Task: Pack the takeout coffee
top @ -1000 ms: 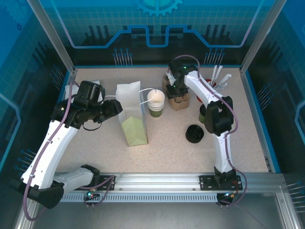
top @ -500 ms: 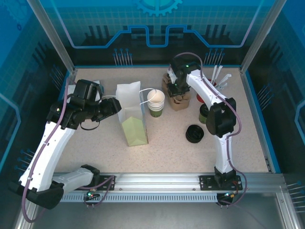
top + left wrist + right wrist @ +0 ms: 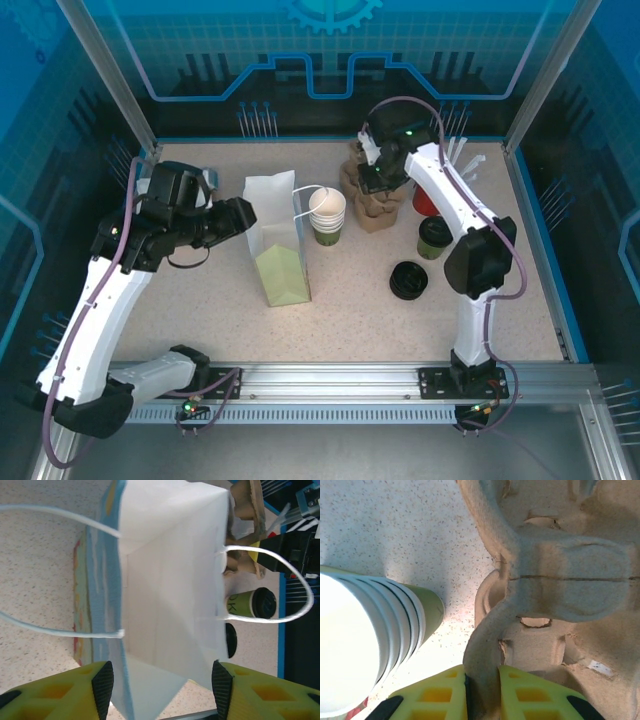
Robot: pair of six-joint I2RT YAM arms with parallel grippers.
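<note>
On the left, the left pincer (image 3: 240, 214) sits at the top edge of the white paper bag (image 3: 276, 245). In the left wrist view its jaws are wide, one on each side of the bag's open mouth. I cannot tell whether the pads (image 3: 103, 682) press on the paper.

Just to the right of the bag is the stack of lidless cups (image 3: 327, 214). Next to that stands the brown pulp cup carrier (image 3: 378, 205). The right pincer (image 3: 371, 181) has its jaws drawn narrow and clamped on one thin wall of the carrier, which is clearest in the right wrist view.

The takeout coffee (image 3: 435, 236) stands upright on the worktop (image 3: 350, 320), lid on and axis vertical. It is near the carrier but apart from it, to the right of the right pincer and closer to the arm bases. A stack of black lids (image 3: 408, 280) lies just nearer again. The left wrist camera looks across the bag and catches the coffee beyond the bag's far handle.

The coffee is plainly the right arm's to reach. The bag and the cup stack both stand between it and the left pincer. Judging by this, the carrier has to come over to the cup, or the cup to the carrier, before anything travels left into the bag.
</note>
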